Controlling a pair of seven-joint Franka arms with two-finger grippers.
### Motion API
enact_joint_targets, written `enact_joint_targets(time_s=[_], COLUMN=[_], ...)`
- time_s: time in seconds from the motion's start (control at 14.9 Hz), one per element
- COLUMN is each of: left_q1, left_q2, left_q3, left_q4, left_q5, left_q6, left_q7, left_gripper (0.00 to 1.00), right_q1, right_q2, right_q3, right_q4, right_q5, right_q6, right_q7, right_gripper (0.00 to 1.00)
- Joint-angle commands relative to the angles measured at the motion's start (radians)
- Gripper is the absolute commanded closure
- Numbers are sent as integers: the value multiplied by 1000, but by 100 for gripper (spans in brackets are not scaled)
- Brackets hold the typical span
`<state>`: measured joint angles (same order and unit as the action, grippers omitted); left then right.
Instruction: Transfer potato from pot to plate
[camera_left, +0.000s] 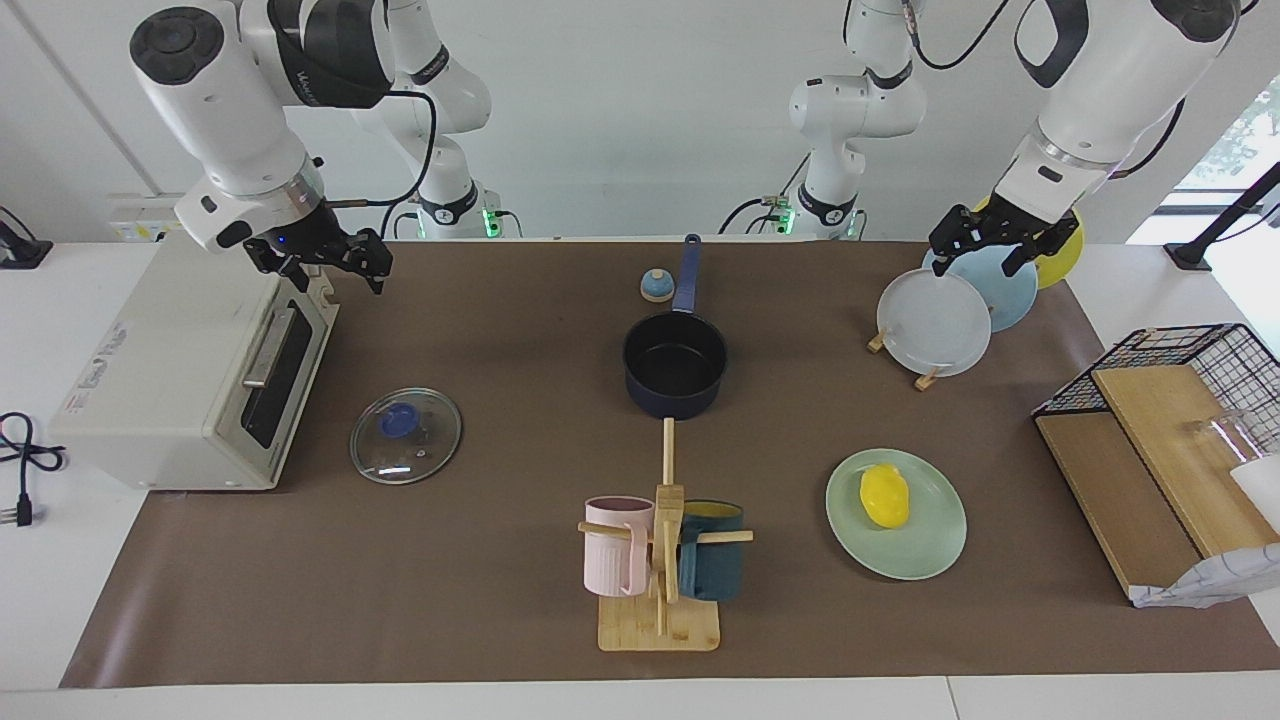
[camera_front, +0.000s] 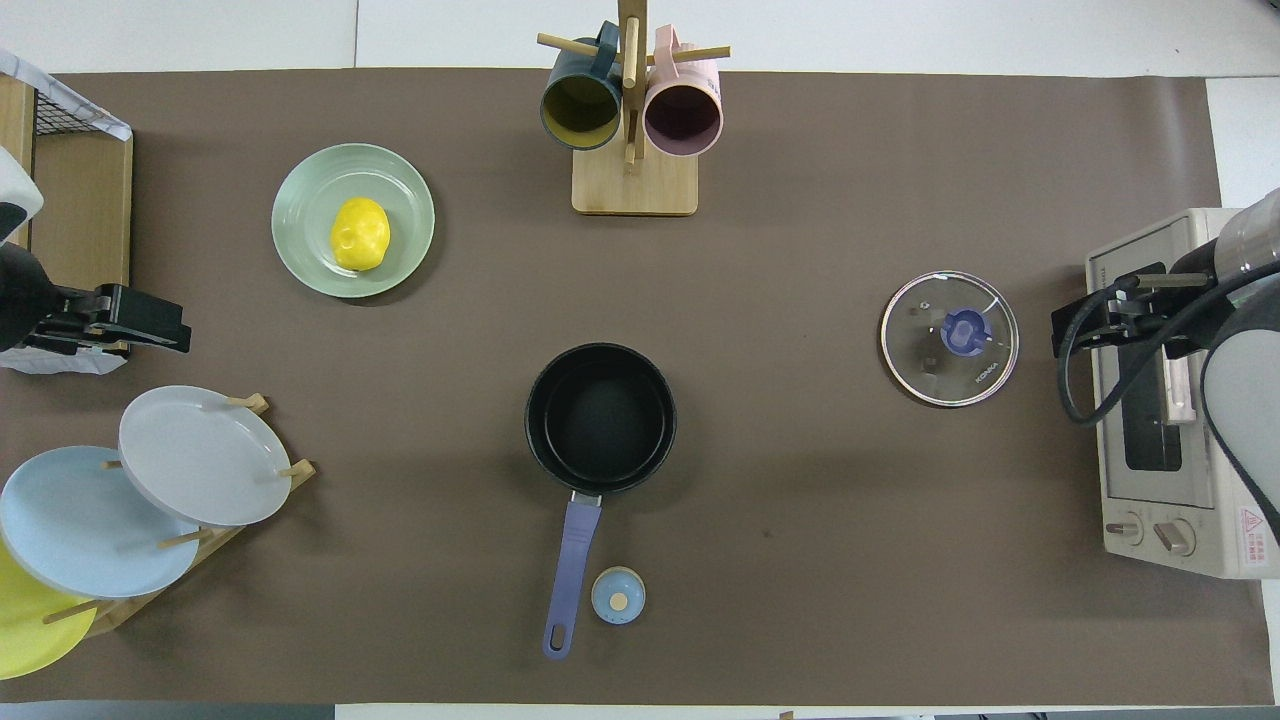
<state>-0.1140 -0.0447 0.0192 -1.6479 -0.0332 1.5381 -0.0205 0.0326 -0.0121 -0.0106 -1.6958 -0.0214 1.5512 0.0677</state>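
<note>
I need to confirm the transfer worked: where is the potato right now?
The potato lies on the mint-green plate, toward the left arm's end of the table, farther from the robots than the empty pot.
</note>
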Motion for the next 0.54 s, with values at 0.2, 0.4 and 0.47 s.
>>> enact_joint_targets(time_s=[0.2, 0.4, 0.47], left_q1=[-4, -3, -3], left_q2=[-23, -24, -24], left_q3=[1, 1, 1], left_q4=[-9, -9, -10], left_q5=[22, 24, 22], left_q6=[-4, -3, -3], left_q7=[1, 4, 4], left_gripper=[0, 0, 0], right_q1=[-13, -13, -13], right_q2=[0, 0, 0], right_q3=[4, 4, 4], right_q4=[10, 10, 10], right_q5=[15, 15, 15], right_q6=[-11, -11, -11], right_q7=[-25, -25, -25], right_gripper=[0, 0, 0])
